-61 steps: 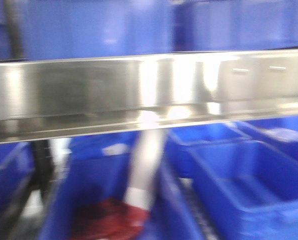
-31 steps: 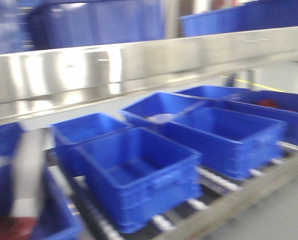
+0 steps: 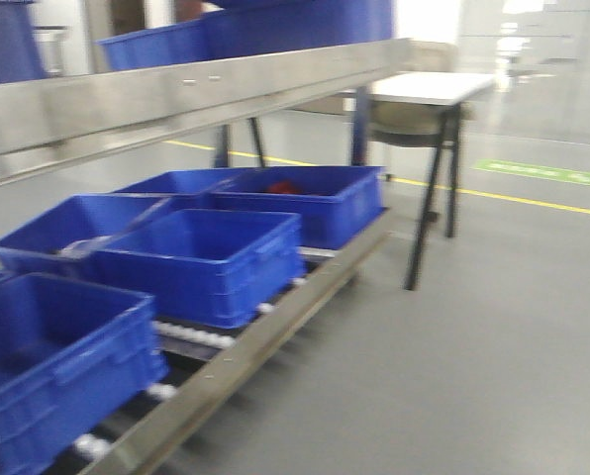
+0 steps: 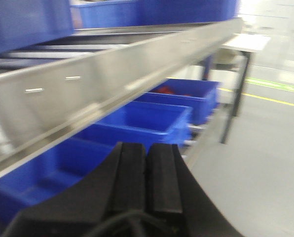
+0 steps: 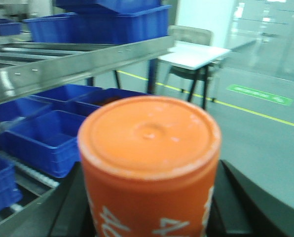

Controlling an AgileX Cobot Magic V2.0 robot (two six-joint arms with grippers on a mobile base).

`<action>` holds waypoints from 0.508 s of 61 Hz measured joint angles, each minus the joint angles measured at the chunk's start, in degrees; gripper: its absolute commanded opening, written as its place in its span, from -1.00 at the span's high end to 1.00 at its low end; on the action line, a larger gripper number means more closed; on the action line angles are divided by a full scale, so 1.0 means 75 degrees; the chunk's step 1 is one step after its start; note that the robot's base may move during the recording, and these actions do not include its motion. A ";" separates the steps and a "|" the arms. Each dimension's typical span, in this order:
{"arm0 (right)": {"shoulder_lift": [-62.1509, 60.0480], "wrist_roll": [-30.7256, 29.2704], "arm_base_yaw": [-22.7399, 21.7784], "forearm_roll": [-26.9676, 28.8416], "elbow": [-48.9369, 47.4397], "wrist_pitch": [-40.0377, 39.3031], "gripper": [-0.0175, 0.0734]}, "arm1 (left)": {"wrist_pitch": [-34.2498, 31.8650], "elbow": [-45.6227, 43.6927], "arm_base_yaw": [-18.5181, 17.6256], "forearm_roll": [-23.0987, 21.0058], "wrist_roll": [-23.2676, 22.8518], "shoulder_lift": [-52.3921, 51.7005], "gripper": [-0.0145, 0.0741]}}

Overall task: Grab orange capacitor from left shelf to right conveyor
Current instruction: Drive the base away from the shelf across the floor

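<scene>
The orange capacitor (image 5: 149, 163) fills the right wrist view, upright, with white print down its side. My right gripper (image 5: 151, 210) is shut on it, a black finger on each side. My left gripper (image 4: 147, 150) is shut and empty, its pads pressed together, held in front of and below the steel lip of the left shelf (image 4: 112, 84). The shelf lip also shows in the front view (image 3: 176, 99) and the right wrist view (image 5: 78, 64), off to the left. The right conveyor is out of view. Neither gripper shows in the front view.
Several blue bins (image 3: 201, 257) sit on the shelf's lower roller level, and more stand on top (image 5: 107, 22). A white table with black legs (image 3: 424, 94) stands beyond the shelf's end. Grey floor (image 3: 453, 356) with a yellow line and a green marking lies to the right.
The front view has swung to the right. The shelf lip and bins have slid to the left of the frame, and the table and floor have come into view.
</scene>
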 measured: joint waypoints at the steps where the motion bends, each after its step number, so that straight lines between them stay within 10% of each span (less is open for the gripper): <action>1: 0.0000 0.0000 0.0000 0.0000 0.0000 0.0000 0.49 | 0.0000 0.0000 0.0000 0.0000 0.0000 0.0000 0.96; 31: 0.0000 0.0000 0.0000 0.0000 0.0000 0.0000 0.49 | 0.0000 0.0000 0.0000 0.0000 0.0000 0.0000 0.96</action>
